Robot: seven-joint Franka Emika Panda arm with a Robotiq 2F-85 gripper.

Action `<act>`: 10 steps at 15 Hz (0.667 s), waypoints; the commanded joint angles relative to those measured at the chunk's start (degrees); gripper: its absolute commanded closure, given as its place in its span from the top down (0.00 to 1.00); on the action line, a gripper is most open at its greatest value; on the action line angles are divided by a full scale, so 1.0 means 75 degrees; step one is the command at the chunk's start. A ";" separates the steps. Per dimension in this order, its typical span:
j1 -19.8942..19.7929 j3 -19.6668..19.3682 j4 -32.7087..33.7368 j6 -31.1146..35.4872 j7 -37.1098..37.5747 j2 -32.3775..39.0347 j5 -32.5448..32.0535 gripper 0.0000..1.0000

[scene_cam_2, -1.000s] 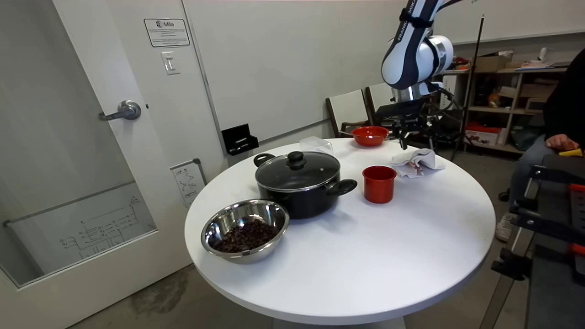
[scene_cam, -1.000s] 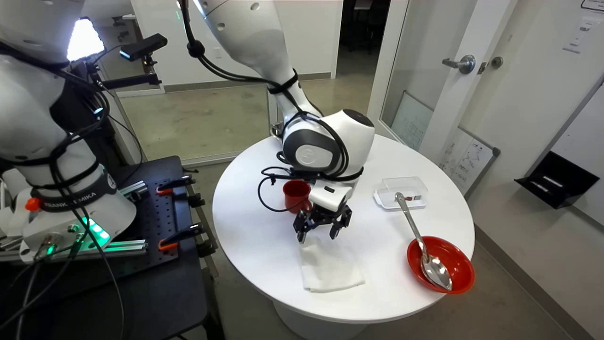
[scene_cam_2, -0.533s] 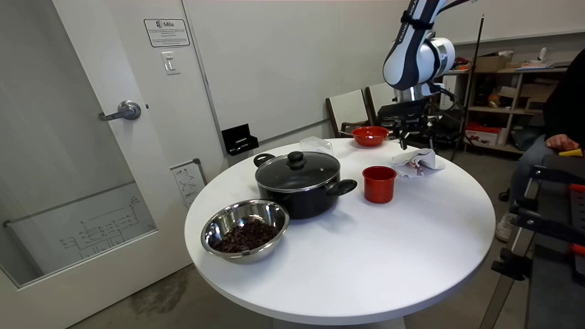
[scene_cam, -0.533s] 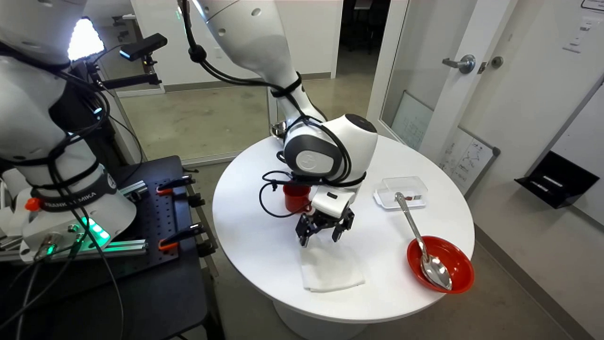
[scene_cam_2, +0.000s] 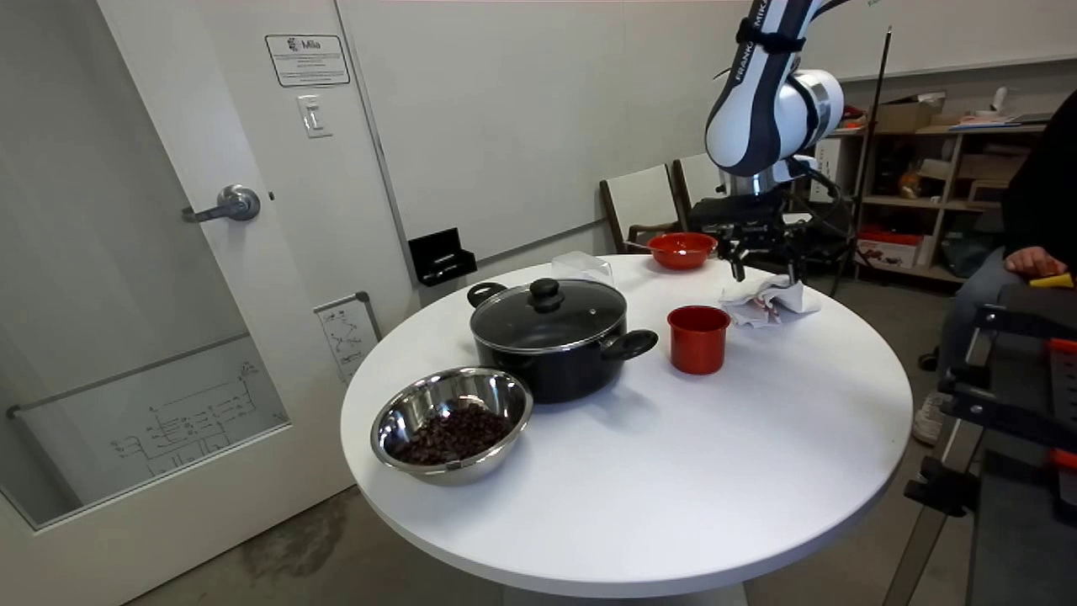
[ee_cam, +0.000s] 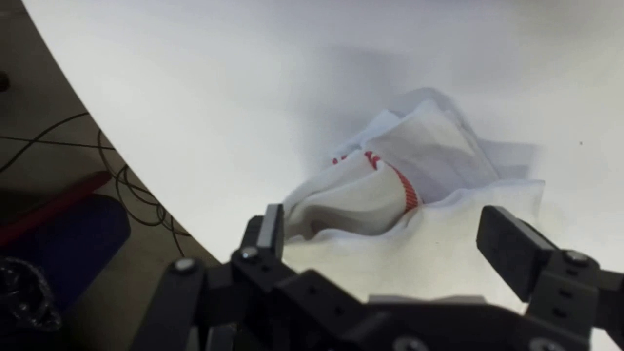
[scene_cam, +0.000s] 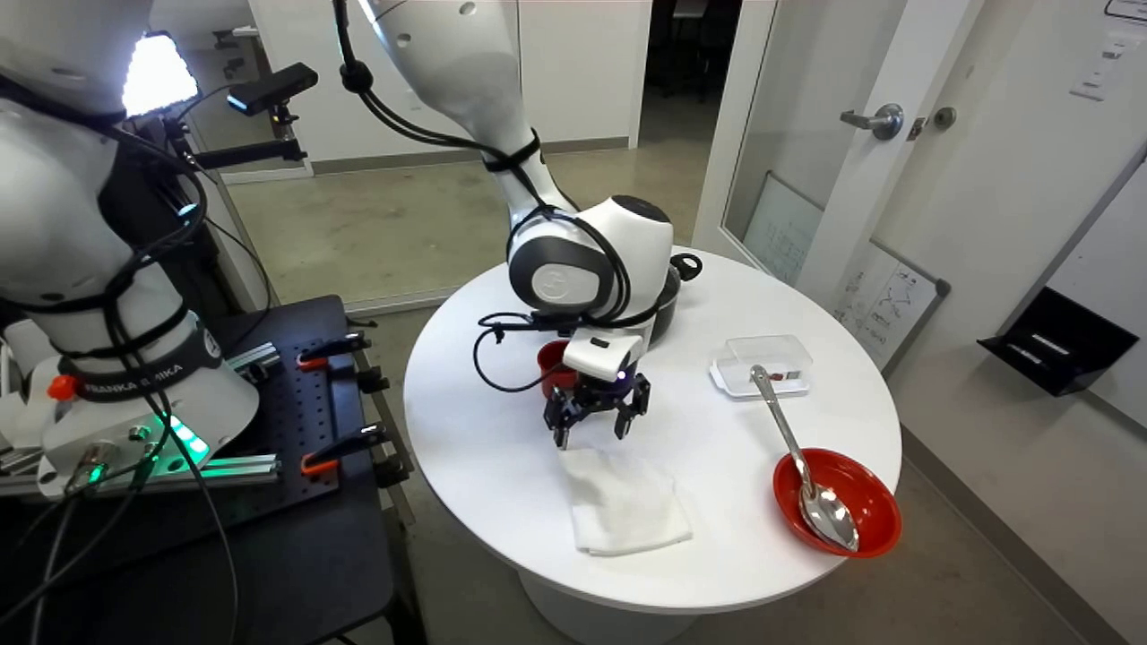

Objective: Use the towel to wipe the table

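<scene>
In an exterior view the towel (scene_cam: 627,506) lies plain white and nearly flat on the table (scene_cam: 475,430); the wrist view shows its crumpled end and a red band (ee_cam: 408,195). The gripper (scene_cam: 591,434) is released, its fingers (ee_cam: 509,251) spread wide at that end of the towel; whether a tip touches it I cannot tell. In an exterior view the steel bowl (scene_cam_2: 484,465) of dark bits (scene_cam_2: 454,433) stands just beside the pot (scene_cam_2: 551,370), and the mug (scene_cam_2: 698,341) shows whole; in an exterior view the arm (scene_cam: 618,251) covers much of the pot and part of the mug. The spoon (scene_cam: 809,488) shows at full length in an exterior view, leaning in the red bowl (scene_cam: 878,515), its handle toward the box (scene_cam: 780,354).

The towel's smooth end is close to the table's edge. In the wrist view an edge slants down the picture's left side, floor (ee_cam: 161,248) beyond it. The red bowl also sits right by the edge. Bare table opens between the towel and the red bowl, and a wider bare stretch lies on the mug's side away from the towel. The mug stands near both towel and gripper, so room there is narrower.
</scene>
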 commanded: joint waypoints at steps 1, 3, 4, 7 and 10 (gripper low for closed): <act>-0.0066 -0.0156 -0.0383 -0.0118 0.0256 -0.0275 0.0060 1.00; -0.0472 0.0062 -0.0471 0.0137 -0.0042 -0.0266 0.0329 1.00; -0.0618 0.0124 -0.0459 0.0243 -0.0130 -0.0209 0.0406 1.00; -0.1194 0.0491 -0.0168 0.0496 -0.0667 0.0086 0.0671 1.00; -0.1894 0.1172 0.0037 0.0681 -0.1868 0.0193 0.1039 1.00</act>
